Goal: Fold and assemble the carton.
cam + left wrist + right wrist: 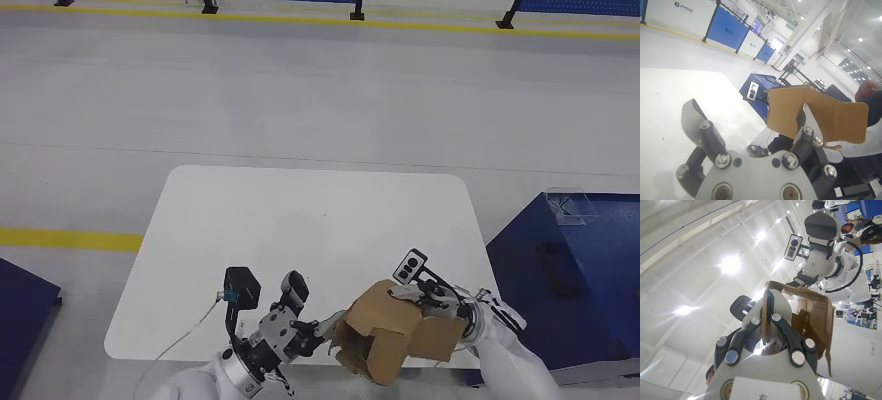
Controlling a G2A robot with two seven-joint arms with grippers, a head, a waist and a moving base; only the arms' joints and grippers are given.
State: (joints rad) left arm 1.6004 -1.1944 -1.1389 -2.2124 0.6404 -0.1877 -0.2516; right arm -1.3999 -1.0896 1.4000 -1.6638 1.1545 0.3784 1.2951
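Observation:
A brown carton [385, 328], partly folded with loose flaps, hangs in the air over the front edge of the white table [300, 230]. My right gripper [432, 305] holds it from the right. In the right wrist view that gripper [766, 311] is shut on one cardboard wall of the carton [815, 317], a finger on each side. My left gripper [325, 328] sits just left of the carton. In the left wrist view it [747, 113] stands open, one of its fingers [804, 117] lying against the carton's outer face [829, 117] and the other over the table [677, 85].
A blue cabinet [570, 280] stands on the floor right of the table, also in the left wrist view [757, 81]. The table top beyond the arms is bare white. A cable [185, 335] hangs off the left arm at the table's front edge.

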